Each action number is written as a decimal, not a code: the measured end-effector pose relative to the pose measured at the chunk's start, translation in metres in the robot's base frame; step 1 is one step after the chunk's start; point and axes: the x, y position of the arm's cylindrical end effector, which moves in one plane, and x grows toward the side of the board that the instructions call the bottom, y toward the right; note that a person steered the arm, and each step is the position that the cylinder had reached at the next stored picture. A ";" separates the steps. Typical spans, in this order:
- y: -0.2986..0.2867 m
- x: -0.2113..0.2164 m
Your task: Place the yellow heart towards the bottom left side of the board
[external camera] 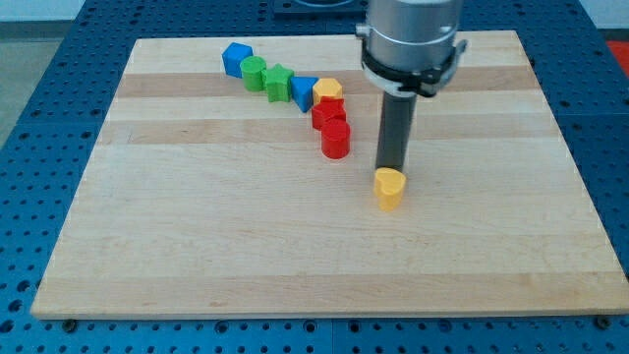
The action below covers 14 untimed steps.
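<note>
The yellow heart [390, 187] lies right of the board's middle. My tip [392, 169] stands just behind it, at its top edge, seemingly touching it; the dark rod rises from there to the grey arm head at the view's top. The heart sits well to the right of the board's bottom left corner.
A line of blocks runs diagonally at the top centre of the wooden board [197, 246]: a blue block [236, 58], a green cylinder [255, 72], a green star [278, 83], a blue triangle [303, 92], a yellow block [328, 91], a red block [328, 112] and a red cylinder [336, 139].
</note>
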 end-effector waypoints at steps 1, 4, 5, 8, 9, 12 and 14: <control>0.012 0.020; 0.069 0.073; 0.065 0.073; 0.044 0.073; 0.027 0.073; 0.010 0.070; -0.003 0.043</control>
